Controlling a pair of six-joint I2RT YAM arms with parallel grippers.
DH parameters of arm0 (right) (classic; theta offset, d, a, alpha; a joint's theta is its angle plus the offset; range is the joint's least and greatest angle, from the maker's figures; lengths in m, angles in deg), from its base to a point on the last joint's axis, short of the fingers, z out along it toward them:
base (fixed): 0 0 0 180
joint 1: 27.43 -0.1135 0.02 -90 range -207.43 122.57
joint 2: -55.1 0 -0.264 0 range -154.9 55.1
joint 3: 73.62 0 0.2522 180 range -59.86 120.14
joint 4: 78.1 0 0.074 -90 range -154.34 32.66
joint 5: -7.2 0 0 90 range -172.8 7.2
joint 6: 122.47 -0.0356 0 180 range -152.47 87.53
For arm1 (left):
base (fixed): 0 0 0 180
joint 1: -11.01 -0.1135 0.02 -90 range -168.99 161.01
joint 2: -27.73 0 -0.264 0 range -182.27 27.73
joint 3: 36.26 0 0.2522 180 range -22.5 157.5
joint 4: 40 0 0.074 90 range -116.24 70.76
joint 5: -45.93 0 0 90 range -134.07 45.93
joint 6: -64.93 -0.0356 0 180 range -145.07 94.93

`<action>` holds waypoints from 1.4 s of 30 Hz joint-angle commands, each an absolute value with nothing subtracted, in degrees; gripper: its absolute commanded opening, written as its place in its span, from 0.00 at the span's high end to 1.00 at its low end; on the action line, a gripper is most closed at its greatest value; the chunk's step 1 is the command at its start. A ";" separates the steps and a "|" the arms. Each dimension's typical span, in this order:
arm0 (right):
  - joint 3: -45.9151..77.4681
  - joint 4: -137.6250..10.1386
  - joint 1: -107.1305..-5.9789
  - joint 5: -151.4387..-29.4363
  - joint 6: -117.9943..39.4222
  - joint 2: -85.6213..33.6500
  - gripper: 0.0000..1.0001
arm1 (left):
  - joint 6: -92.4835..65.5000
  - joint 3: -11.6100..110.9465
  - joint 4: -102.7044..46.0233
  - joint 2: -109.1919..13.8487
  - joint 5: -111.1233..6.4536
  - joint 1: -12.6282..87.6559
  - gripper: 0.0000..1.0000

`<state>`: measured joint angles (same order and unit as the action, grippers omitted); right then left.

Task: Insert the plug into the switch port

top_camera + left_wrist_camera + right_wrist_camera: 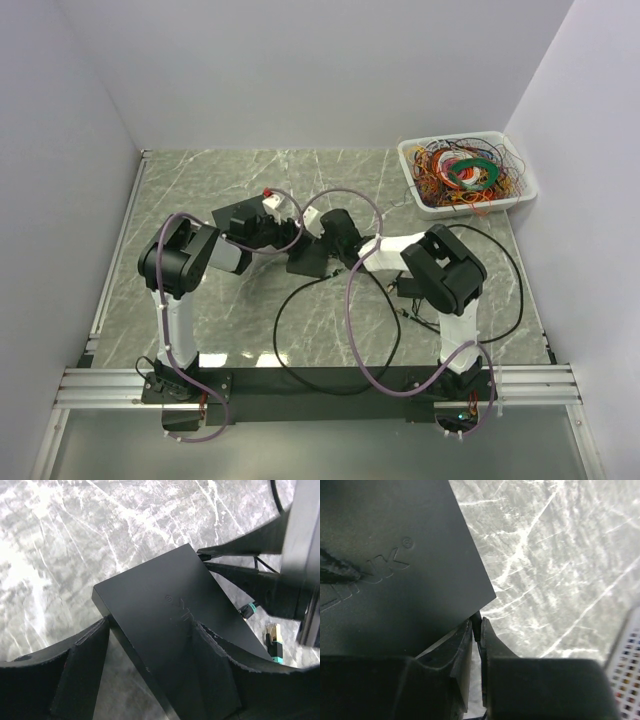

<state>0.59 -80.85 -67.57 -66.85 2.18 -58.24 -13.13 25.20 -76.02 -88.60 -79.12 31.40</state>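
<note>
1 switch (pixel 165 615), maybe 2 plugs (pixel 273 639).

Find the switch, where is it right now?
The switch lies mid-table in the top view, under the open left tool, with one corner beside the shut right tool.

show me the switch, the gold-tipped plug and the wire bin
switch (pixel 165 625), left wrist view, middle of its black top face
plug (pixel 273 639), left wrist view, its body between gold tip and teal boot
wire bin (pixel 409 168), top external view, its white left rim
</note>
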 commanded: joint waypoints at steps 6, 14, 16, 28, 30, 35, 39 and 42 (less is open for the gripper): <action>4.74 -92.90 -67.33 -84.36 -10.15 -50.20 0.76 | -1.18 18.46 -87.05 -89.69 -92.32 31.50 0.28; 3.16 -91.41 -66.54 -89.91 -8.39 -48.00 0.75 | 1.73 19.16 -90.31 -90.74 -91.97 28.86 0.27; 3.16 -90.71 -66.36 -90.62 -8.56 -48.00 0.75 | 2.00 19.68 -89.87 -91.36 -91.62 28.42 0.27; 3.16 -88.08 -63.56 -82.88 -14.44 -47.65 0.40 | 3.32 20.04 -88.91 -91.36 -89.69 27.36 0.27; 2.46 -86.93 -60.76 -83.06 -16.81 -45.73 0.20 | 3.49 20.13 -88.38 -90.92 -88.29 27.28 0.25; -0.18 -85.43 -55.65 -85.16 -26.75 -44.05 0.19 | 5.25 20.65 -86.80 -89.43 -85.83 26.75 0.13; -2.38 -83.69 -52.83 -89.11 -29.48 -42.73 0.19 | 5.34 20.83 -83.72 -88.37 -83.10 25.87 0.06; -0.54 -78.52 -50.90 -95.00 -30.62 -42.90 0.22 | 5.95 21.53 -81.10 -87.58 -81.17 25.25 0.01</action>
<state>-1.75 -82.82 -51.72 -88.60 -26.97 -44.98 4.84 20.37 -86.49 -89.25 -84.69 26.28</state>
